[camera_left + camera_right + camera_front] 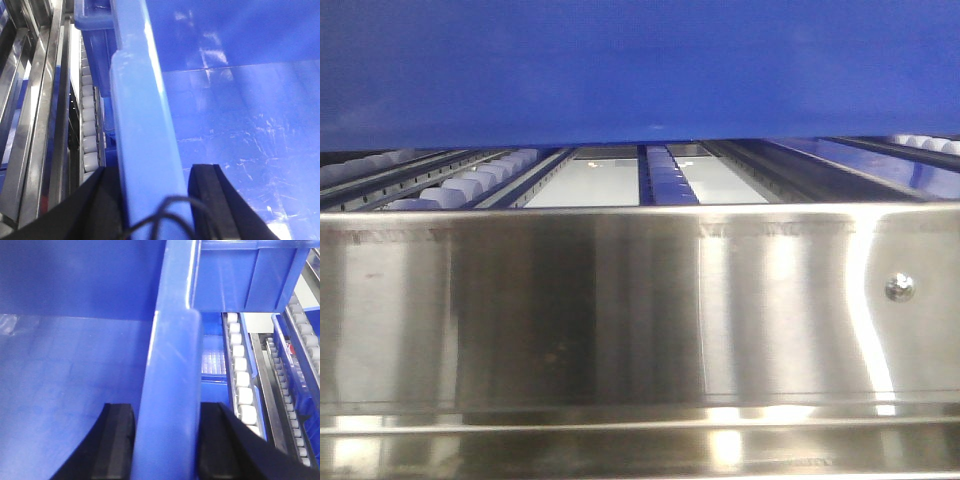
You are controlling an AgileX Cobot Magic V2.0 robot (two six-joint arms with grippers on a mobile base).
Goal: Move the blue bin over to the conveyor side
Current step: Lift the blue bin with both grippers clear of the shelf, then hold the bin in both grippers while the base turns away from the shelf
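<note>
Between the black fingers [210, 200] of the left claw [155, 205] stands the thick rim [140, 100] of the blue bin [240, 125]. The rim is pinched from both sides, one finger inside the bin and one outside. The right claw [167, 445] clamps the rim on its own side the same way. Just outward of each claw run rows of white rollers [242, 375] in metal tracks. From the front, a stainless-steel rail [620, 300] with a screw [899, 288] lies beyond the bin's wall, which is nearest and fills the top, above the tracks.
</note>
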